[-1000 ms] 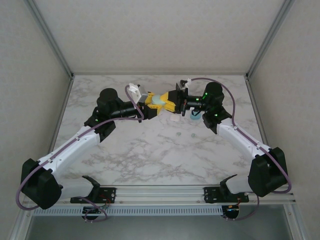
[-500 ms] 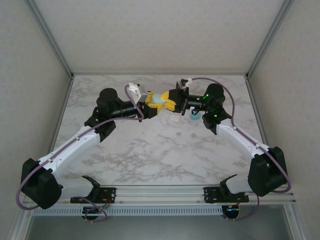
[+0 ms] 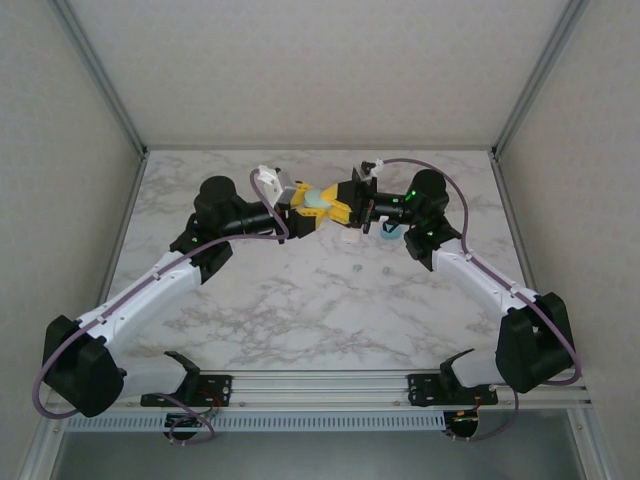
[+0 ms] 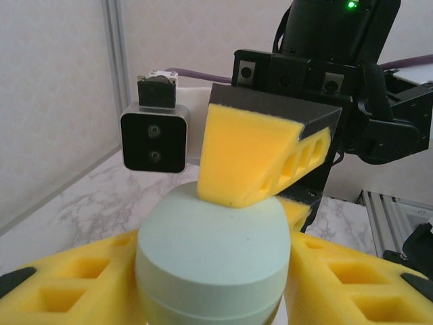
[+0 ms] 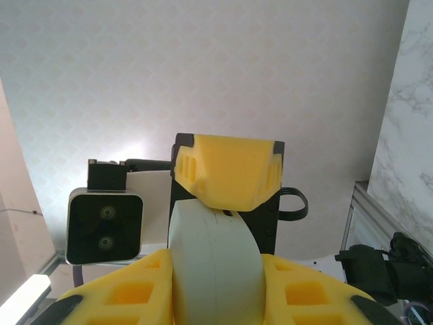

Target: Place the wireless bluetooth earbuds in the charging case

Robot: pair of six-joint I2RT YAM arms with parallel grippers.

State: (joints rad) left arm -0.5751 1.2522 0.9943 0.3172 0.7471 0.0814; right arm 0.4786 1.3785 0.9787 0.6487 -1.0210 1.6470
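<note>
A closed mint green charging case (image 3: pixel 318 199) hangs in the air over the far middle of the table, held by my right gripper. My left gripper (image 3: pixel 305 212) is part open around it; in the left wrist view its yellow fingers (image 4: pixel 64 284) flank the case (image 4: pixel 210 250). My right gripper (image 3: pixel 338 206) is shut on the same case (image 5: pixel 213 264), one of its fingers (image 4: pixel 254 159) pressing on the case's top. Two tiny earbuds (image 3: pixel 357 267) (image 3: pixel 387 268) lie on the marble in front of the grippers.
A white case (image 3: pixel 349 237) and a light blue case (image 3: pixel 390 231) sit on the table under the right wrist. The marble table (image 3: pixel 250 320) has metal frame posts at its far corners and walls all round.
Both grippers, with the mint case between them, have stayed in place. Nothing was let go.
</note>
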